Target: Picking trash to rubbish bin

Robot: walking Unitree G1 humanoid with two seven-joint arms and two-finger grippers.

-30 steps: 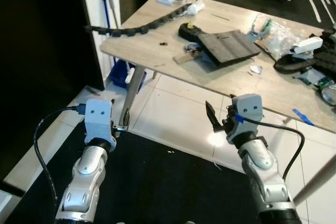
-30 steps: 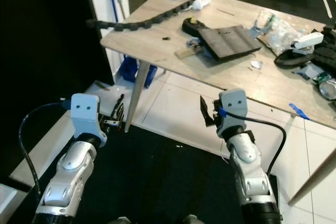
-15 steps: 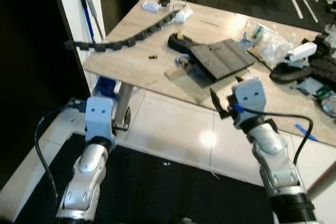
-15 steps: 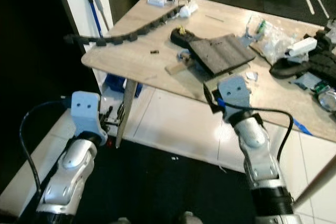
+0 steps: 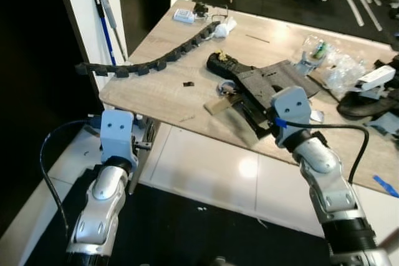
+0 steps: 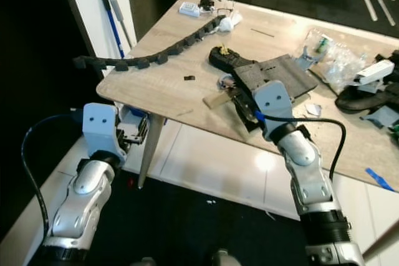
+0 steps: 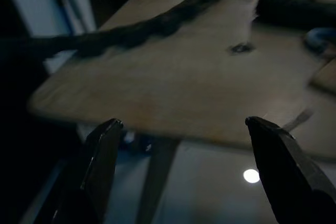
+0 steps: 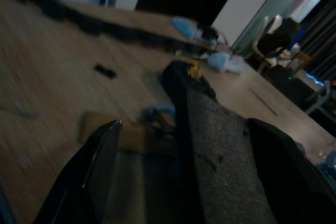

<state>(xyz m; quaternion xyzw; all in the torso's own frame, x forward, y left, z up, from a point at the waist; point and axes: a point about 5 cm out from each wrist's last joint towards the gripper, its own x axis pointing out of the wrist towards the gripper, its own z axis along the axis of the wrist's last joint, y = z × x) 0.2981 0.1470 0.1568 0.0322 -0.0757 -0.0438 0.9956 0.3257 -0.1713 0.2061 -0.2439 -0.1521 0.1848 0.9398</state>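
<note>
Left arm: silver, raised at the near left, forearm angling up and forward. Left gripper (image 7: 184, 169): black fingers spread wide apart, holding nothing. Right arm: silver, reaching forward on the right. Right gripper (image 8: 184, 174): fingers parted wide, gripping nothing.

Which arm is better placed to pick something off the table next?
The right. The right gripper is over the table edge, open at the dark ridged slab; the left gripper is open beside the table's near left corner.
</note>
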